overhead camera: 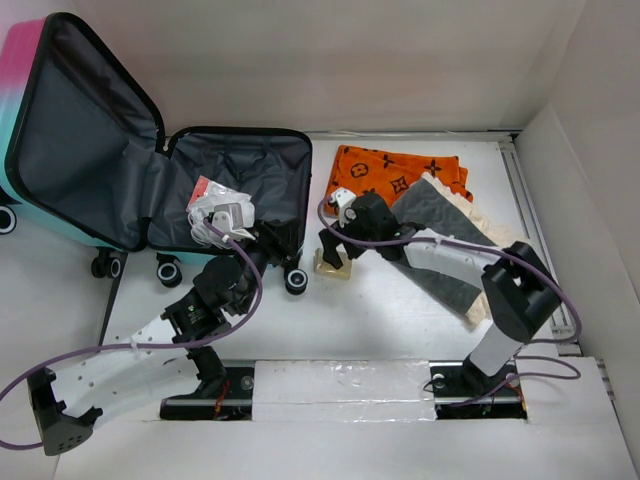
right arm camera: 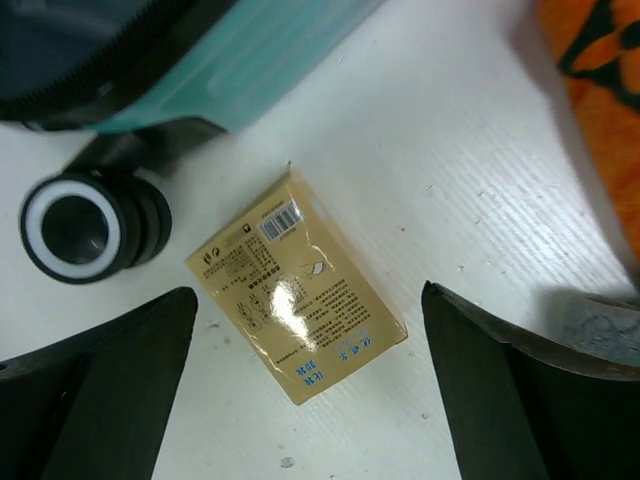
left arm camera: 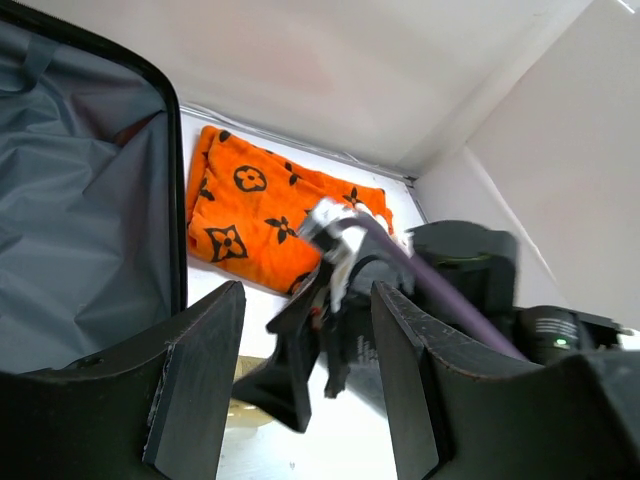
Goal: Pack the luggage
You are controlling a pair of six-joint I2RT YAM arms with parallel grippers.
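Note:
The luggage [overhead camera: 110,160] lies open at the back left, its pink-to-turquoise shell on the raised lid and dark grey lining [left arm camera: 80,220] showing. White items [overhead camera: 220,212] lie inside it. My left gripper [overhead camera: 280,243] is open and empty at the luggage's front right corner, its fingers [left arm camera: 200,390] pointing toward the right arm. My right gripper [overhead camera: 335,250] is open, just above a yellow tissue pack [right arm camera: 295,300] lying flat on the table beside a luggage wheel [right arm camera: 75,225]. The pack sits between the right fingers [right arm camera: 120,390], untouched.
An orange patterned towel [overhead camera: 400,172] lies at the back, right of the luggage; it also shows in the left wrist view [left arm camera: 260,210]. A grey garment [overhead camera: 440,240] and a cream one [overhead camera: 485,225] lie under the right arm. White walls close the back and right.

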